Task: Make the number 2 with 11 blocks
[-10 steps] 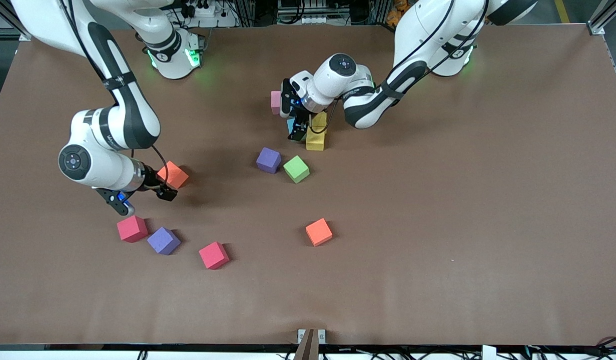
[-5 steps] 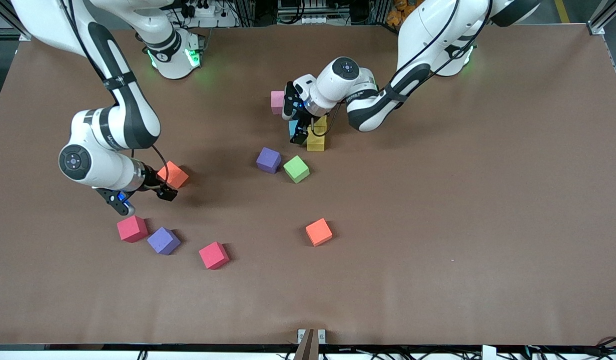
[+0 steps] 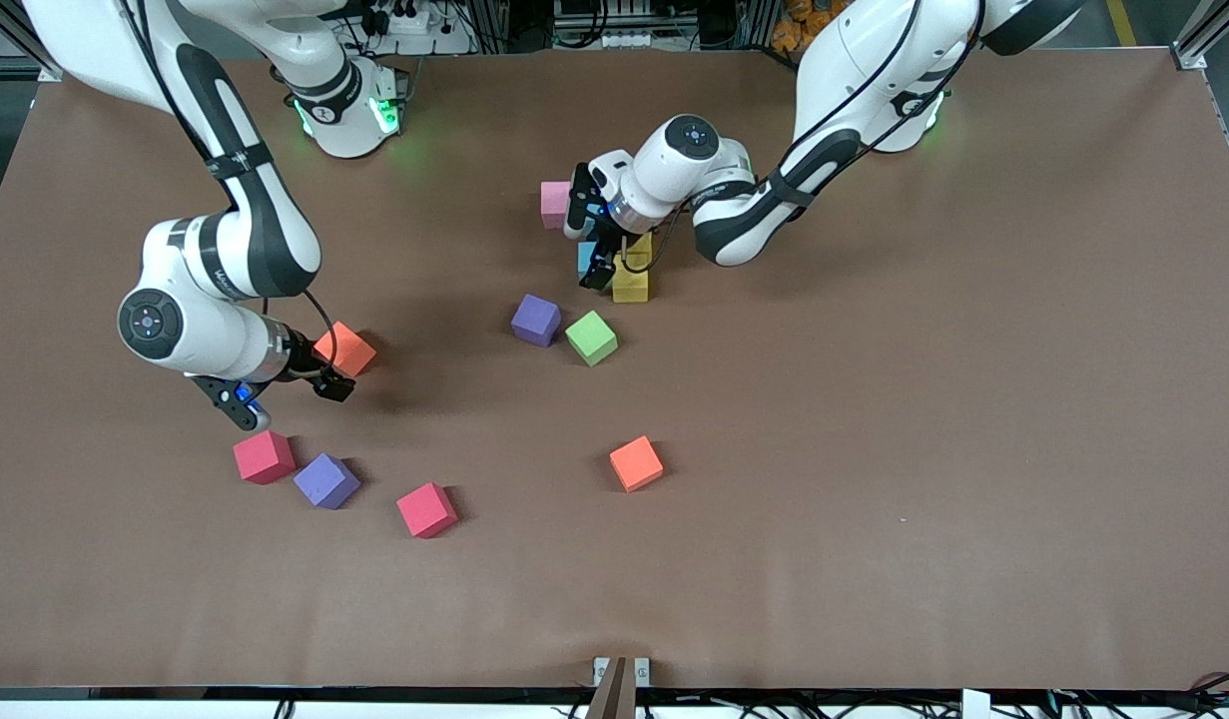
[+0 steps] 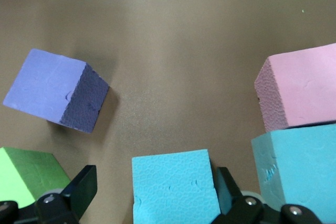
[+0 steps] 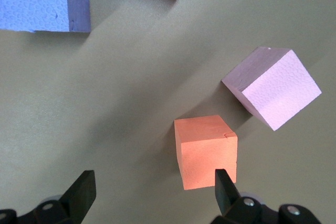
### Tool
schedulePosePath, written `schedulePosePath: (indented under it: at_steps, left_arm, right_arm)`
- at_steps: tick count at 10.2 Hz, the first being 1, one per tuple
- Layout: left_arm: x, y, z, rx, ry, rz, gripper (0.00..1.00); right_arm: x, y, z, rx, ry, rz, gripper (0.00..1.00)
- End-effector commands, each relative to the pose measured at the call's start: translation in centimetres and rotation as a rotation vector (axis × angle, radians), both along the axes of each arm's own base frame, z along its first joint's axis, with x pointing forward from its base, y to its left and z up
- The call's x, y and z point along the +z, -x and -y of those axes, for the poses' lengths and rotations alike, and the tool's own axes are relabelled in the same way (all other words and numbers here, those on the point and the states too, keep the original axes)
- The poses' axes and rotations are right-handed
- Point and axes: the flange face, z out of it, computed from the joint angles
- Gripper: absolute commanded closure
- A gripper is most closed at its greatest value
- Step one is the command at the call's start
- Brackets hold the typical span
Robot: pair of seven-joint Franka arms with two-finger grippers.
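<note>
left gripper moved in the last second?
Yes. Over the yellow blocks, the left gripper has shifted slightly toward the front camera; its wrist now covers less of the pink block.

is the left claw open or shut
Open: in the left wrist view the left claw has its fingers spread around a light blue block.

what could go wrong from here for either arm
1. The left gripper is open around a blue cube, with one of its fingers in the narrow gap next to the second blue cube. It may knock that cube and the pink cube beside it.
2. The orange cube sits off-centre on the table, well below the open right gripper. Closing may twist or push it.
</note>
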Motion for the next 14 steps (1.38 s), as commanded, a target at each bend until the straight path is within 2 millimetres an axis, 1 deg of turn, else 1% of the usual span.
schedulePosePath:
  at_steps: [1,6,9,14]
  left_arm:
    - [0.35,-0.21,0.36,-0.053,0.009,0.043,0.0]
    - [0.51,-0.4,0.57,-0.057,0.014,0.05,0.0]
    - [0.39,-0.64,0.44,-0.076,0.012,0.06,0.0]
    - [0.0,-0.49,0.29,-0.09,0.004,0.061,0.0]
  right_arm:
    - [0.11,-0.38,-0.28,-0.015,-0.009,0.001,0.0]
    - [0.24,-0.48,-0.29,-0.014,-0.009,0.004,0.0]
    - [0.3,-0.53,-0.29,-0.014,-0.009,0.005,0.0]
    - [0.36,-0.58,-0.3,-0.013,-0.009,0.007,0.0]
